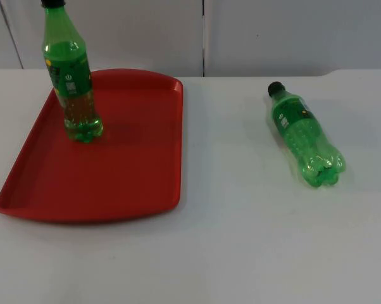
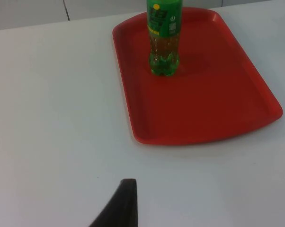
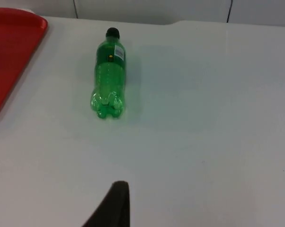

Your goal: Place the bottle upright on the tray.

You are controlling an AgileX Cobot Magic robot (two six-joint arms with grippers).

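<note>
A red tray (image 1: pixel 133 183) lies on the left half of the white table. On its far left part a green bottle (image 1: pixel 73 88) with a black cap stands upright. A second green bottle (image 1: pixel 304 136) lies on its side on the table to the right, cap toward the wall and base toward the front. My left gripper (image 2: pixel 121 203) hovers over bare table, well short of the tray (image 2: pixel 204 113) and the standing bottle (image 2: pixel 164 42). My right gripper (image 3: pixel 115 205) is held back from the lying bottle (image 3: pixel 108 75), with nothing in it; the tray's corner (image 3: pixel 10 56) lies off to one side.
The grey partition wall (image 1: pixel 273 31) closes the table at the back. A wide strip of bare table (image 1: pixel 228 158) separates the tray from the lying bottle.
</note>
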